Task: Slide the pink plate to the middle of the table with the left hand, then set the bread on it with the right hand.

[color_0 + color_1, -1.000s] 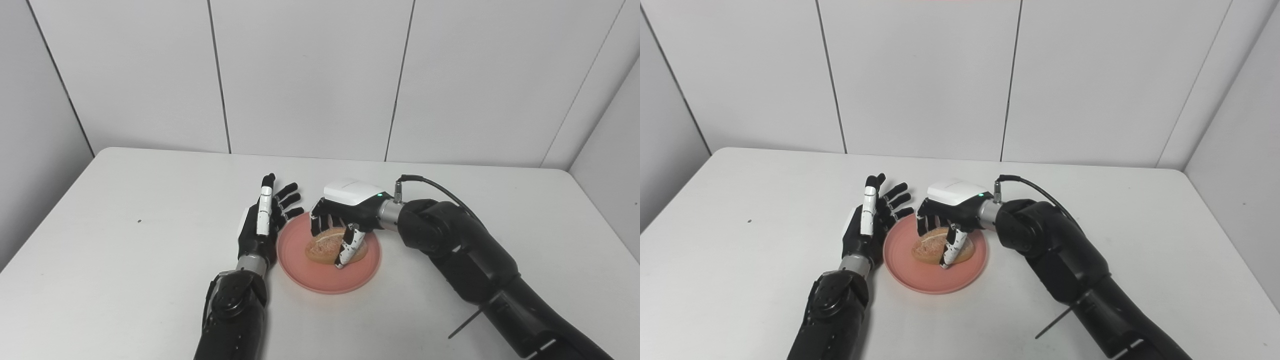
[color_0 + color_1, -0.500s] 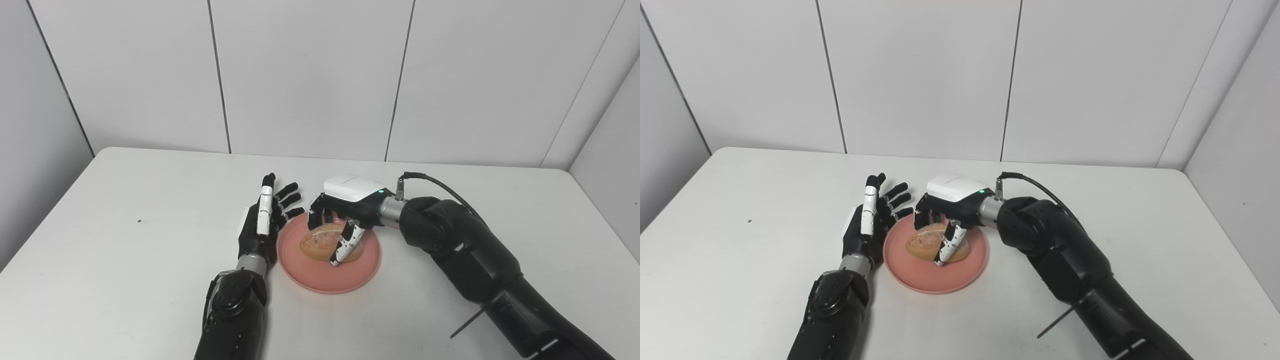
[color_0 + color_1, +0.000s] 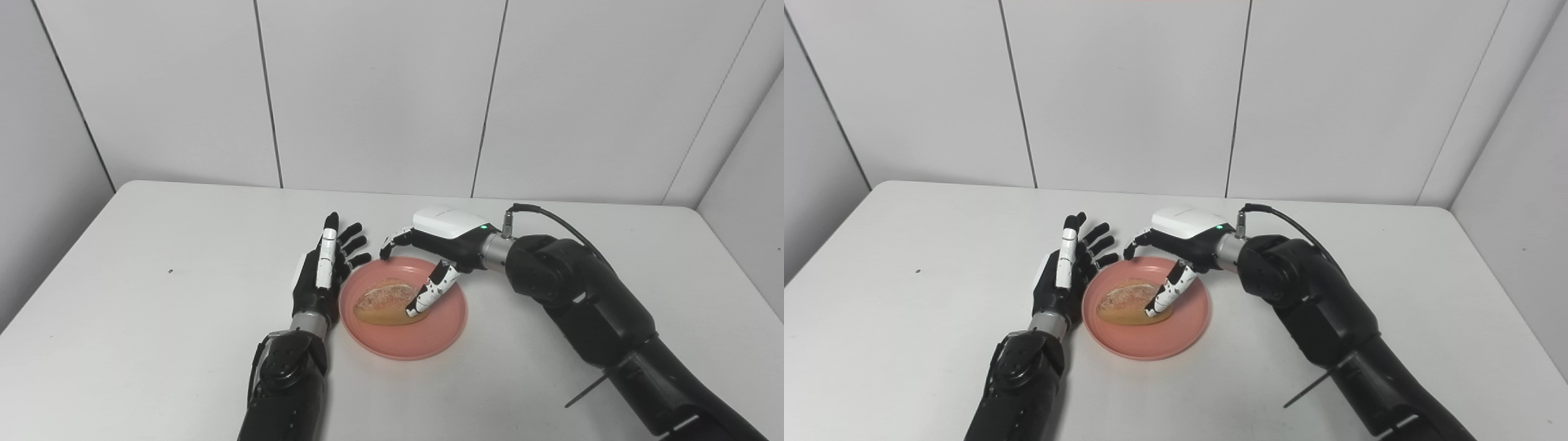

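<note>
The pink plate (image 3: 429, 334) sits near the middle of the white table. The bread (image 3: 381, 302), a brown oval loaf, lies on the plate's left half. My right hand (image 3: 438, 242) hovers over the plate's far side with its fingers spread open; only its thumb tip reaches down beside the bread's right end. My left hand (image 3: 324, 269) stands open on edge just left of the plate's rim, fingers pointing away from me, holding nothing. In the right eye view the bread (image 3: 1124, 303) and plate (image 3: 1176, 337) appear the same way.
The white table (image 3: 153, 275) is bounded by grey wall panels at the back and sides. A small dark speck (image 3: 170, 270) lies on the table at the left. A black cable (image 3: 551, 220) runs from my right wrist.
My right hand has opened and let go of the bread, lifting back to the right. The bread has dropped onto the plate and lies further left. My left hand has not moved.
</note>
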Available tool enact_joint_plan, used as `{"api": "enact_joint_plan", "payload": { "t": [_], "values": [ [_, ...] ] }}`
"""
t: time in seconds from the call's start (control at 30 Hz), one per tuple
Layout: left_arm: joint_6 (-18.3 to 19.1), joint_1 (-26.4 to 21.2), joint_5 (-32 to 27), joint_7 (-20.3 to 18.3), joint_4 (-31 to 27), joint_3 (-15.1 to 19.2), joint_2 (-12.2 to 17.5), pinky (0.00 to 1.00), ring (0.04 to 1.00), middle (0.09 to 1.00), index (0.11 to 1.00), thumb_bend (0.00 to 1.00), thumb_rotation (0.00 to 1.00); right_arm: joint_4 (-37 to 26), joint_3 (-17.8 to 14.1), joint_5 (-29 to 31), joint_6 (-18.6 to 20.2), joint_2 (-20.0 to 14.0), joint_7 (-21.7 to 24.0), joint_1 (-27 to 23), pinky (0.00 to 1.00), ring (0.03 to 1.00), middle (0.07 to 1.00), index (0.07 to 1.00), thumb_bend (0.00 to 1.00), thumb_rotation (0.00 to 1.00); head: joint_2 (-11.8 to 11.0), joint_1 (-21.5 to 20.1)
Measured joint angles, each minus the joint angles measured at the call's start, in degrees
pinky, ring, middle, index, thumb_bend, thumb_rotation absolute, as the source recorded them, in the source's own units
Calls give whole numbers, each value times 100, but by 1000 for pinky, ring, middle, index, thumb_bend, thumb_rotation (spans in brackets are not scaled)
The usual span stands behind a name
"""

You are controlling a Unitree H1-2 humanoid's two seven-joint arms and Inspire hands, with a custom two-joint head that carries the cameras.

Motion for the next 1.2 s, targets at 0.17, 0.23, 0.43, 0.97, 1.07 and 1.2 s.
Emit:
{"api": "enact_joint_plan", "payload": {
  "t": [0.17, 0.23, 0.43, 0.97, 1.07, 1.2],
  "values": [
    [0, 0, 1, 1, 0, 11, -3, 737, 844, 858, 967, 698, 937, 108, -331, 94, -64, -2, -691, 261, 672, 778, 768, 720, 976, 798, 0, 0],
    [-1, 1, 22, 4, 1, 5, -3, 749, 848, 860, 962, 708, 930, 213, -677, 311, -59, 91, -1059, 493, 664, 758, 761, 718, 918, 823, 0, -26],
    [-260, 5, 188, 15, 129, -45, 33, 838, 888, 897, 962, 745, 936, 732, -1974, 1415, 60, 879, -2306, 1232, 770, 838, 831, 780, 895, 897, 0, -62],
    [-811, 6, 999, 464, 450, -288, 90, 1000, 1000, 1000, 981, 778, 949, 1329, -3078, 3247, -394, 1907, -3722, 1873, 995, 998, 996, 988, 882, 1000, 0, -211],
    [-838, -10, 1149, 612, 497, -344, 89, 1000, 1000, 1000, 973, 802, 947, 1310, -3178, 3486, -458, 1982, -3779, 1901, 1000, 1000, 1000, 999, 879, 1000, 0, -211],
    [-851, -14, 1269, 704, 517, -384, 90, 1000, 1000, 1000, 982, 790, 950, 1234, -3190, 3630, -524, 2089, -3852, 1957, 1000, 1000, 1000, 1000, 874, 1000, 0, -211]
  ]
}}
